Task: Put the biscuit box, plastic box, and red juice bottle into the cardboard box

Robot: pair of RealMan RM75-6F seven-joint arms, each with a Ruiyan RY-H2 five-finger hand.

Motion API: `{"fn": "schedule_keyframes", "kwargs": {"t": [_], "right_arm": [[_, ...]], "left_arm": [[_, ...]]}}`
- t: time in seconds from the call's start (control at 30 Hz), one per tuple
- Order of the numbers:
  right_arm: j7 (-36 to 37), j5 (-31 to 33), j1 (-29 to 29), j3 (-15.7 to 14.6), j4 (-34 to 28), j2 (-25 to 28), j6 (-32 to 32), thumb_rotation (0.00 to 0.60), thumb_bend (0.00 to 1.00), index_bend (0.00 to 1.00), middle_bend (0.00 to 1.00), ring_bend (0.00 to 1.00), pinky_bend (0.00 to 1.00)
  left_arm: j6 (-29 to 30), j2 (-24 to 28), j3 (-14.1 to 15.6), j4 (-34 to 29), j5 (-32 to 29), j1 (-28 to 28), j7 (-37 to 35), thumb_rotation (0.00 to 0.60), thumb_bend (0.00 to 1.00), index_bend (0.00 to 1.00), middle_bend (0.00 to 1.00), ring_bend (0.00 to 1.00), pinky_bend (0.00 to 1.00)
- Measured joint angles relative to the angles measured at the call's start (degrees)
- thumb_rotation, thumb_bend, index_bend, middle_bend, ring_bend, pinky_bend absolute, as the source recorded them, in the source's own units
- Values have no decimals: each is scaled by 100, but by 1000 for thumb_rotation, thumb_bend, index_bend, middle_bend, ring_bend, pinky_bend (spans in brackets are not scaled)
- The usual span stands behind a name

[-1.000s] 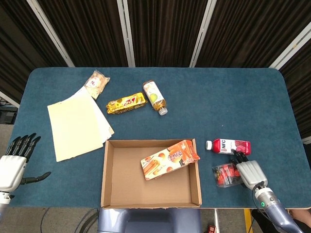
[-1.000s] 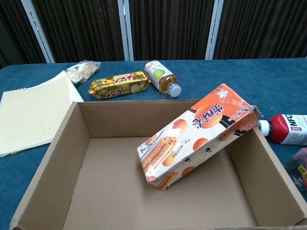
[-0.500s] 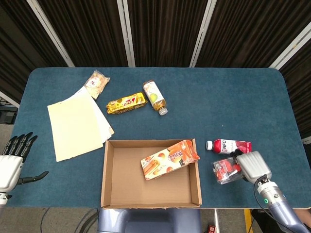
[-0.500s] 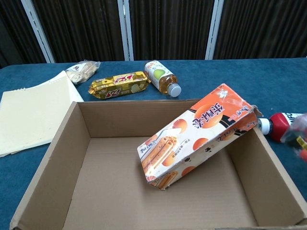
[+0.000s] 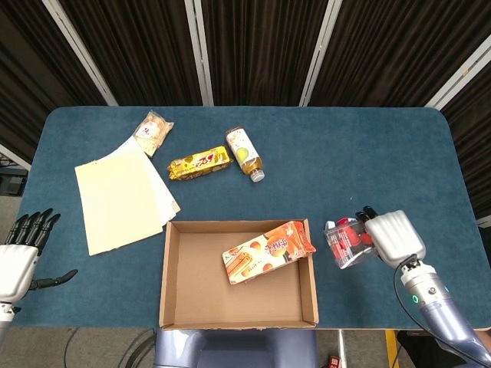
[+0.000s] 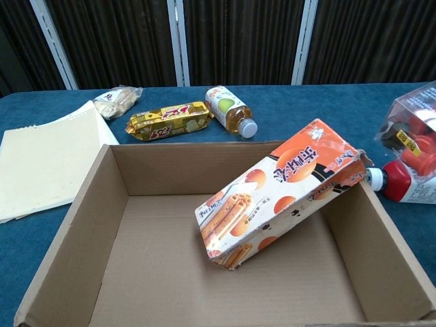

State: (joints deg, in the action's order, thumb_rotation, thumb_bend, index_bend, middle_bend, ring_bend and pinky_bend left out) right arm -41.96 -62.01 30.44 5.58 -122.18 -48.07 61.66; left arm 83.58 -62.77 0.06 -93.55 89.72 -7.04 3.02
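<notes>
Risk: right hand [image 5: 393,236], fingers gripping the clear plastic box [image 5: 347,244], could clip the brown cardboard box [image 5: 310,264] wall; left hand [image 5: 21,257] idles open-fingered.

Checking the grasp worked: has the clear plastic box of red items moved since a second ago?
Yes. The clear plastic box, held by the right hand, has risen off the table and shifted up-frame, now overlapping the red juice bottle beside the cardboard box.

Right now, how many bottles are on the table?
2: a yellow juice bottle at the far side beside the gold snack pack, and the red juice bottle right of the cardboard box.
</notes>
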Motion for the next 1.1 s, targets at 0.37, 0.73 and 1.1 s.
{"fn": "schedule_keyframes", "kwargs": {"t": [0.37, 0.73, 1.1], "right_arm": [[-1292, 315, 364, 14, -917, -158, 368, 600, 416, 717, 657, 716, 975], [-2540, 638, 1057, 103, -1267, -1013, 743, 600, 415, 713, 651, 712, 971], [-3453, 1014, 1684, 162, -1279, -2085, 1139, 600, 327, 527, 516, 594, 853]], "left_arm": [[69, 17, 20, 44, 114, 7, -106, 420, 24, 0, 0, 0, 0], [102, 42, 21, 75, 140, 13, -166, 421, 23, 0, 0, 0, 0], [87, 47, 43, 69, 171, 10, -185, 420, 24, 0, 0, 0, 0]]}}
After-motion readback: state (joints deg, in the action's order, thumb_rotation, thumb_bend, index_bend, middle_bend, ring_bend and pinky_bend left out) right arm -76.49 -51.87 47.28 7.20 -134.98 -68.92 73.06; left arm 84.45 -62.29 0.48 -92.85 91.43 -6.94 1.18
